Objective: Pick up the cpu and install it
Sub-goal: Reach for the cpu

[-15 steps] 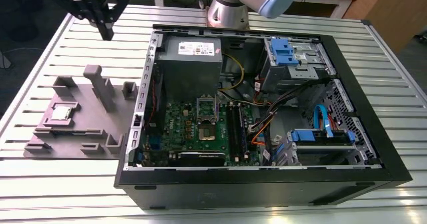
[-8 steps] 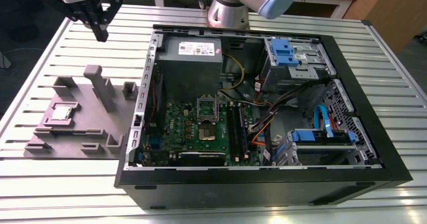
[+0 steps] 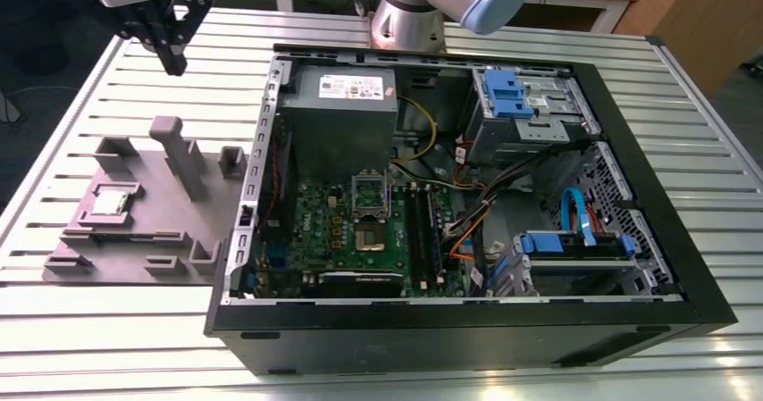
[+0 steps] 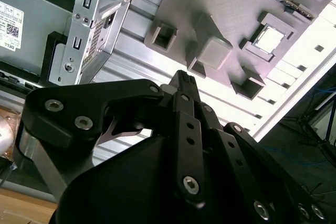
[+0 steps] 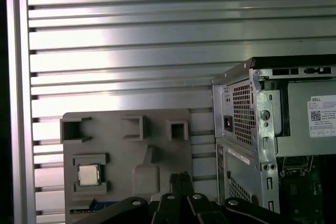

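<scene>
1. Exterior view, lower part of the frame: an open computer case (image 3: 477, 338) is seen lying on the slatted metal desk (image 3: 120, 329), with its motherboard (image 3: 322, 231) exposed and facing up.
2. At the middle left of that frame, just beside the case, a grey holder (image 3: 179, 213) is laid on the desk. The cpu (image 3: 110, 202) is seated flat in a pocket toward the holder's left end, silvery top upward. In the first wrist view it is seen enclosed by the pocket walls, with nothing touching it.
3. At the upper left, farthest back, the gripper (image 3: 175, 66) is held high above the desk, well apart from the holder. In the second wrist view the fingers (image 4: 184, 80) are seen pressed together, with nothing between them.
4. From the fingers, the cpu is placed toward the lower left of the exterior frame, nearer the camera and lower down. Since the chip is square, no long axis is offered. The pickup is judged not yet begun.
</scene>
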